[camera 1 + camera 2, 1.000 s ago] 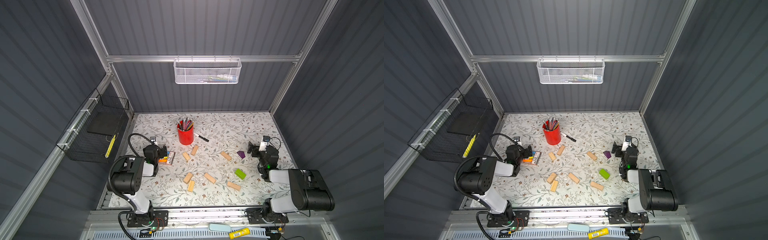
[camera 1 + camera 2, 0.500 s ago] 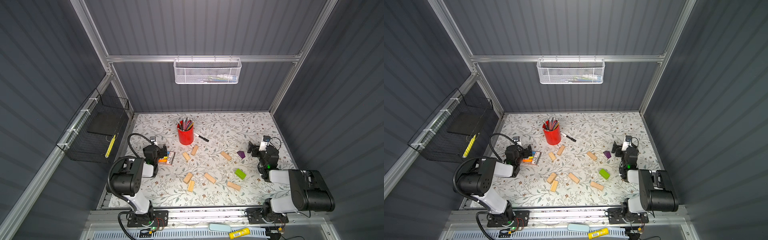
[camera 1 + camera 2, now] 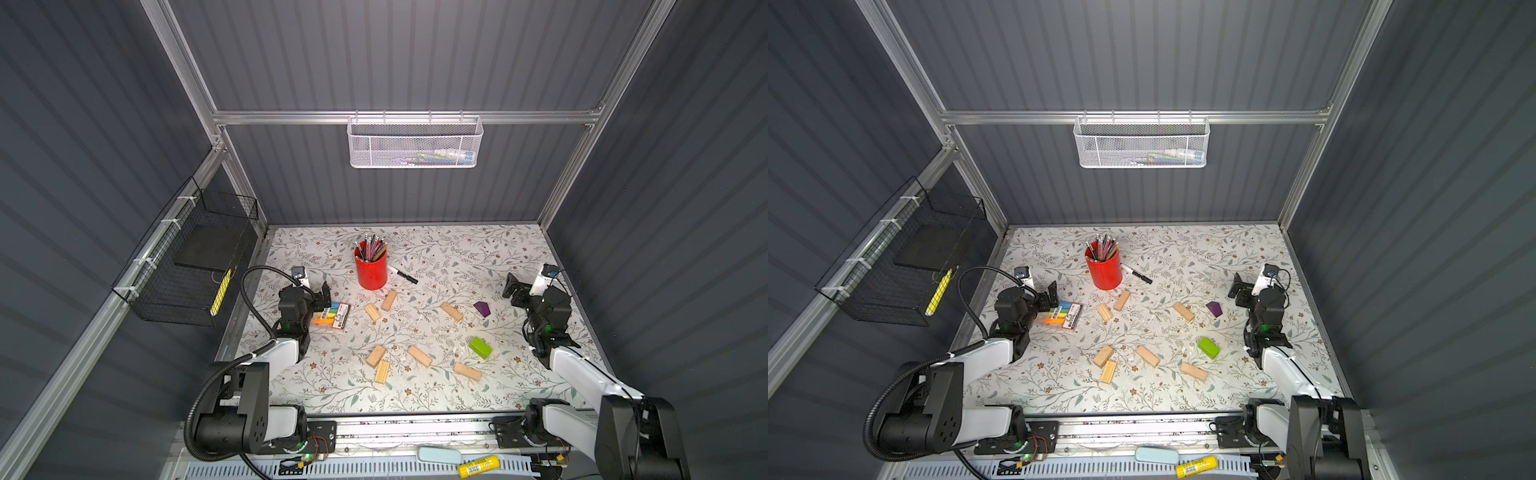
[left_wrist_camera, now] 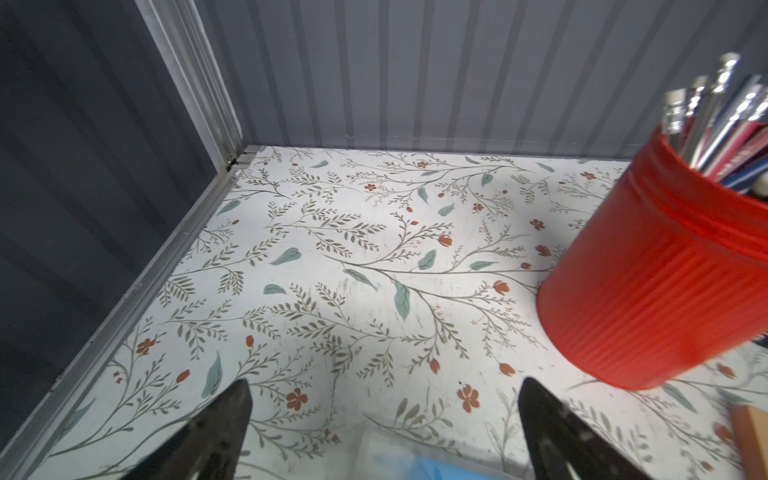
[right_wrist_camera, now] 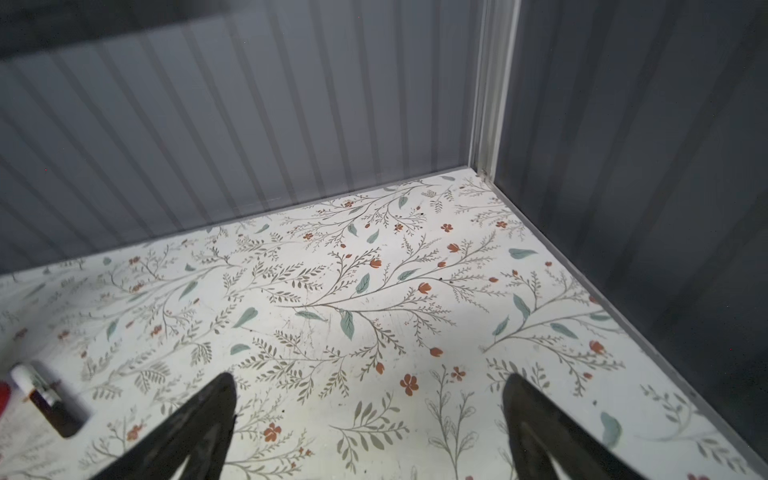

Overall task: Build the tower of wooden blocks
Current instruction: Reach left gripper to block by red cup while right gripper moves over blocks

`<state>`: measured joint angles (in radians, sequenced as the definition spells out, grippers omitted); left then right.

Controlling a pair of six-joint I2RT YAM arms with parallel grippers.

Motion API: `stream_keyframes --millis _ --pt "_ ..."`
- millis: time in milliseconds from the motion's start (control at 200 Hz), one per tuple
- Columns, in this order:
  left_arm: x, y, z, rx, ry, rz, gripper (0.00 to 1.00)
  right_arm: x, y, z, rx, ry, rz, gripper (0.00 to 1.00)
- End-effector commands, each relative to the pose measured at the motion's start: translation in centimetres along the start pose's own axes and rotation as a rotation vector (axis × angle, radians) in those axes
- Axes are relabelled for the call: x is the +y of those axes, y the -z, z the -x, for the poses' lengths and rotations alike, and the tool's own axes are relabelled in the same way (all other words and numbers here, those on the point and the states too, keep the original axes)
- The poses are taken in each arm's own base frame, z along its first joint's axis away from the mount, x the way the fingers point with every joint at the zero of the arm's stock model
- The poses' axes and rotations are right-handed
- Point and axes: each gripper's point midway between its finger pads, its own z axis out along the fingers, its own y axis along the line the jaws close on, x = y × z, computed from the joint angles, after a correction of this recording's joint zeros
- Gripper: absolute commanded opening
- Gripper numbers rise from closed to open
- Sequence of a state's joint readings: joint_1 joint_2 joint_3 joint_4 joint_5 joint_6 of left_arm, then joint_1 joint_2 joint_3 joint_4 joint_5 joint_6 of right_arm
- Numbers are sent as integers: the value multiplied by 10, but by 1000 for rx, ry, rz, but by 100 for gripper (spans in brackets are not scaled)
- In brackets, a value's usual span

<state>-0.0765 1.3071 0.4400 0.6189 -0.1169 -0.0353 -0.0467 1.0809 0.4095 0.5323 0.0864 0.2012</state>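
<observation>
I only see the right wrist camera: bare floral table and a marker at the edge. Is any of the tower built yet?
Observer: No. Seven pale blocks lie scattered flat on the table, none stacked.
Operator: Where's the purple one?
Observer: The purple block lies alone, and of all the blocks it is nearest the right gripper.
Operator: Is the left arm busy?
Observer: No. The left gripper is open and empty.
</observation>
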Motion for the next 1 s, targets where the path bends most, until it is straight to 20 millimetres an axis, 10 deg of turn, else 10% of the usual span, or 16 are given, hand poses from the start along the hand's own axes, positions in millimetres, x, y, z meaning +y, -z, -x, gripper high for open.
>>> stream_keyframes --millis 0,415,996 --pt "-12 8 15 34 75 -75 100 -11 7 -9 146 -143 -93 99" --pt "-8 28 19 110 382 -40 100 25 24 -28 330 -300 92 99" --pt "-114 66 -19 350 282 -306 95 133 62 -76 653 -95 301 99"
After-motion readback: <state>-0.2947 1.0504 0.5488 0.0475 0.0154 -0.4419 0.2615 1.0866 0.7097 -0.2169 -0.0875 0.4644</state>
